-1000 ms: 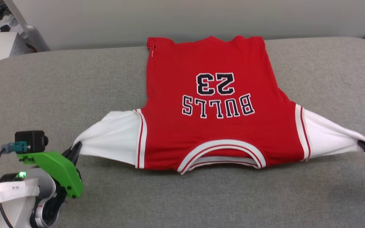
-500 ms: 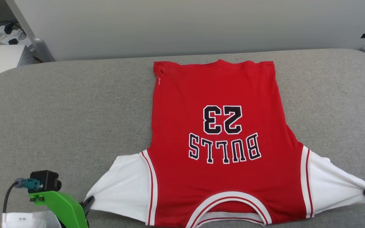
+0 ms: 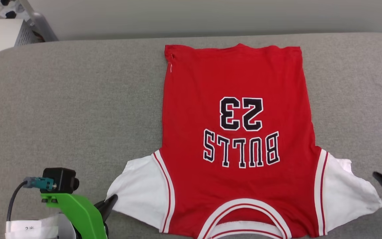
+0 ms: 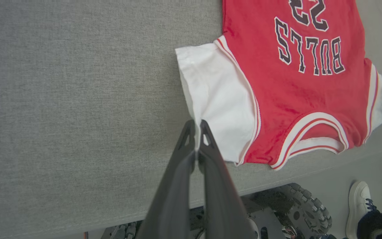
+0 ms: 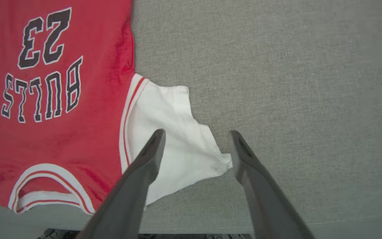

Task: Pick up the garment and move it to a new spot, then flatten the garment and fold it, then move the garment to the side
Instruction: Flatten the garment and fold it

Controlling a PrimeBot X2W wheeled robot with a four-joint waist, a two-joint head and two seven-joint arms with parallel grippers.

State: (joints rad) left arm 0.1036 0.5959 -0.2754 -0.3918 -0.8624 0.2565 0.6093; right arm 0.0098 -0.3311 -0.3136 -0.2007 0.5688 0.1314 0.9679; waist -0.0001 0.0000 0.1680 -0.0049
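Fingertips of the left claw [image 4: 196, 125] are pinched shut on the hem of the white left sleeve [image 4: 217, 99], with cloth caught between them. The right claw [image 5: 197, 132] stands wide, its two fingers straddling the tip of the right sleeve [image 5: 174, 139] without gripping it.

The garment [image 3: 237, 76] is a red jersey with "BULLS" and 23 reading upside down in the head view. It lies spread front-up on the grey bench [image 3: 61, 99], collar at the near edge, hem toward the far side. The body is mostly smooth and the sleeves angle outward.

By its look, the cloth is light, soft and limp. It will likely sag and bunch wherever unsupported and slide easily over the bench cover. The best holds seem to be thin edges: sleeve hems, shoulders or hem corners, pinched through both layers, one claw per side so it lifts evenly.
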